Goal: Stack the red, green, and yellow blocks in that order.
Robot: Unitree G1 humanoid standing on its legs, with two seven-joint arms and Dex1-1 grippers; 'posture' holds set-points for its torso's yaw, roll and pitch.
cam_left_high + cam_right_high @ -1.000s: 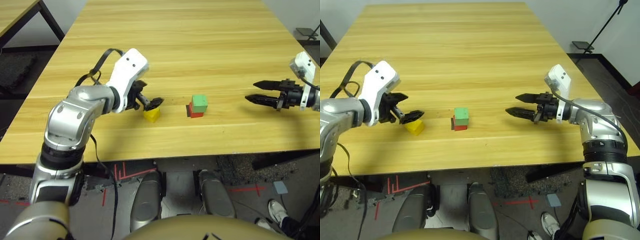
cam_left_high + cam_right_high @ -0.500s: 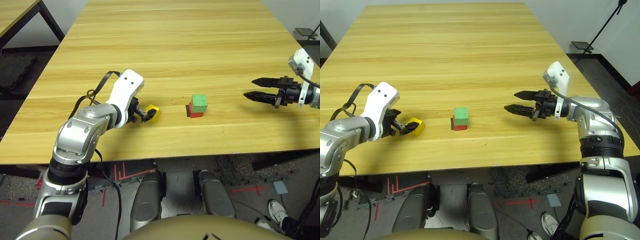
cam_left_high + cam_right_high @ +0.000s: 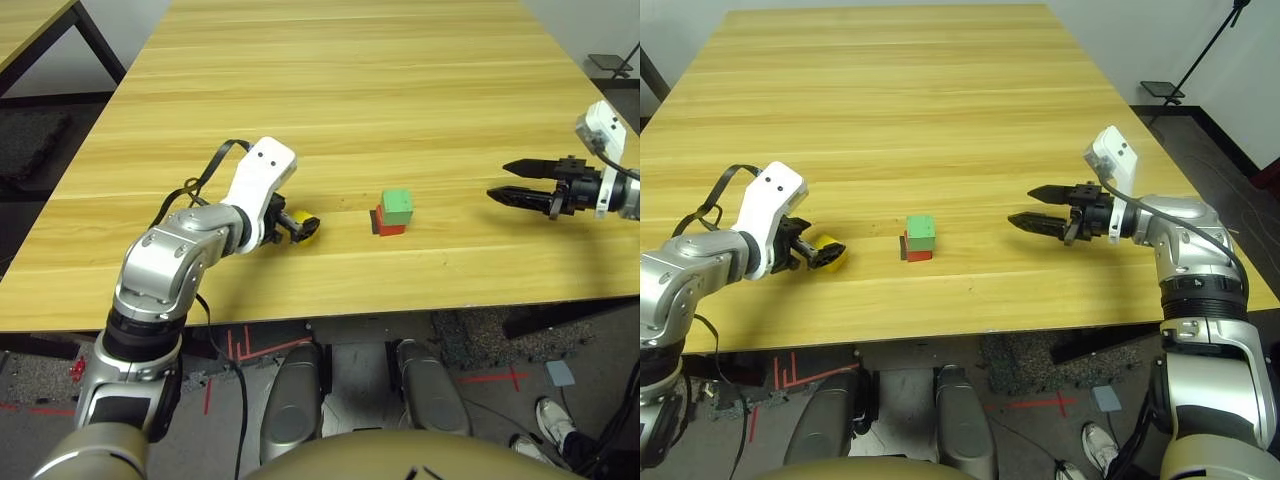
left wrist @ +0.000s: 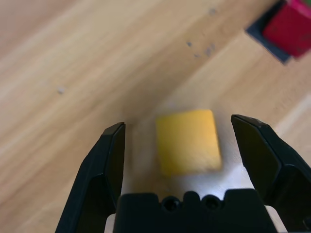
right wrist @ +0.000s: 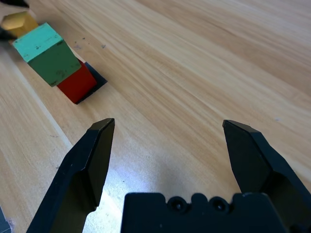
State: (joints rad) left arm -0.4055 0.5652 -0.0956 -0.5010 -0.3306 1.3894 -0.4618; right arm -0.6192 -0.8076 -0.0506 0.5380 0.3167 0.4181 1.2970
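**Closing on the last block**

Pale wooden tabletop (image 3: 350, 100) carries the small green cube (image 3: 397, 205) atop the red cube (image 3: 390, 226). Left gripper (image 4: 187, 141) straddles the small yellow cube (image 4: 188, 141), fingers spread, not touching; centre it before squeezing. Right gripper (image 5: 167, 150) hangs open, well apart.

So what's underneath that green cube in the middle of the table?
The green block sits on the red block, which rests on a flat black square patch. Only the patch's edge shows; what lies under the red block is covered.
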